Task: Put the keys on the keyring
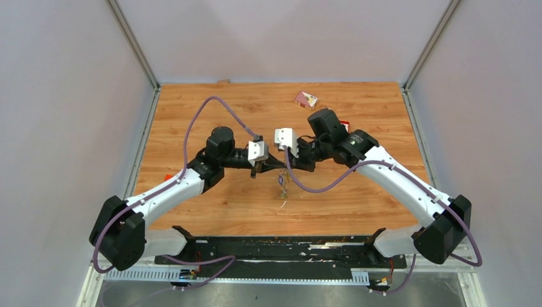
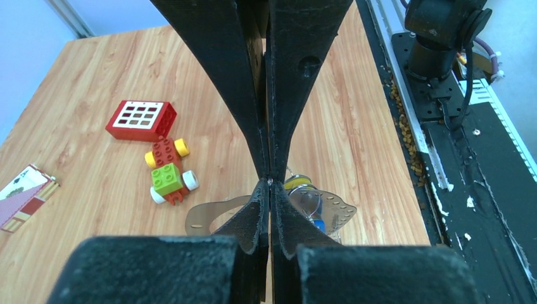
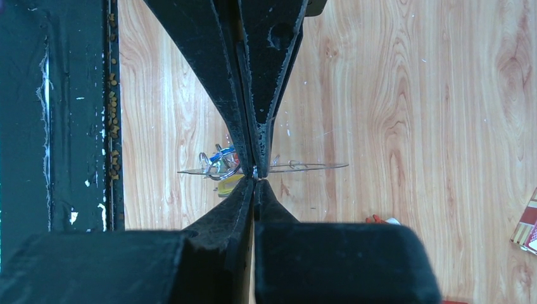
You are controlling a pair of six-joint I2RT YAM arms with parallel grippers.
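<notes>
Black base rail (image 1: 281, 245): runs along the near edge between the two arm bases, with brown crumbs lying along it.
Wooden table (image 1: 358, 201): light plank top with pale walls on three sides.
Arms: both reach in from the near corners and meet tip to tip over the middle of the wood. A purple cable (image 1: 208, 105) loops above the left one.
Left gripper (image 2: 270, 189): fingers pressed flat together with no gap, the tips pinching the rim of the keyring (image 2: 202, 218).
Right gripper (image 3: 255, 182): also clamped tight, coming from the opposite side. Its tips nip the same spot on the rim and touch the left tips.
Keyring: wide flat grey loop, held off the wood between the two grippers. From the right wrist it shows edge-on, as a thin line running out to either side of the tips.
Keys (image 3: 217, 166): small silvery bunch hanging just beside the pinched spot, on the side nearer the rail. A yellow tag (image 2: 297, 183) and a blue bit (image 2: 318, 225) show among them. Whether they are threaded on the loop cannot be told.
Red-orange speck (image 1: 167, 177): on the wood beside the left forearm, too small to identify.
Toy car (image 2: 168, 172): green, yellow and red bricks with white wheels, beyond the grippers and apart from the loop.
Red block (image 2: 140, 119): has a white grid face and sits just beside the car.
Playing card (image 1: 305, 99): farthest out, near the back wall.
</notes>
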